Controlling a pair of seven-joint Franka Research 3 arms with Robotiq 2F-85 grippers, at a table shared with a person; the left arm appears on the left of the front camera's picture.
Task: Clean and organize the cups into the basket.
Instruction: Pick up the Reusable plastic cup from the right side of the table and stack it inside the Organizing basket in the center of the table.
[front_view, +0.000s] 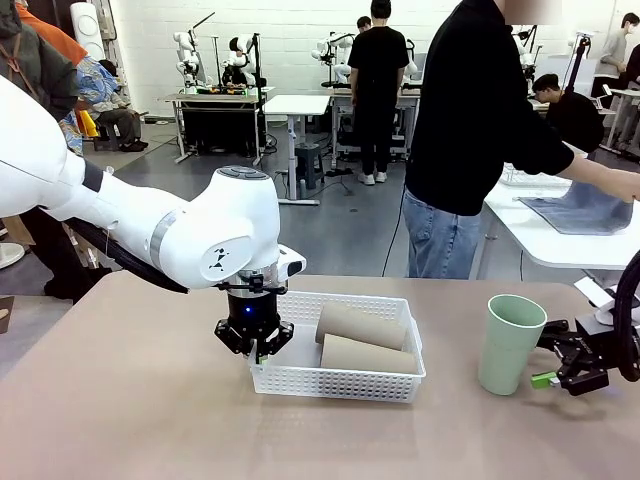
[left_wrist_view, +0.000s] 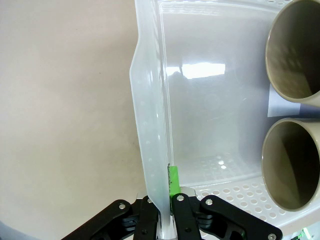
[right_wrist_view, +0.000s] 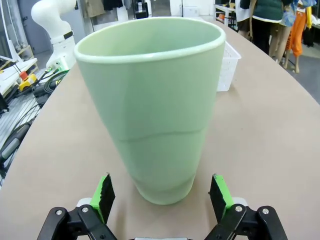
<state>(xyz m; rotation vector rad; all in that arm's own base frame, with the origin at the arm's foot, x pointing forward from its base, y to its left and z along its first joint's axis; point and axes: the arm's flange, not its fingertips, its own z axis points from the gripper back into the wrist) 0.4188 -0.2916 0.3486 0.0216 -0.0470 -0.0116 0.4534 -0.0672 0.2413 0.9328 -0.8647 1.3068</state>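
Two tan cups (front_view: 365, 325) lie in the basket (front_view: 330, 385), left gripper (front_view: 258, 352) pinched on its wall; right gripper (front_view: 550, 372), wide open and empty, should next close around the mint cup (front_view: 510, 343).

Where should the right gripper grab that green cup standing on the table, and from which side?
Grip the green cup low on its body, coming in level from the side facing the right gripper. It stands upright and tapers toward the base, so the open fingers fit around it.
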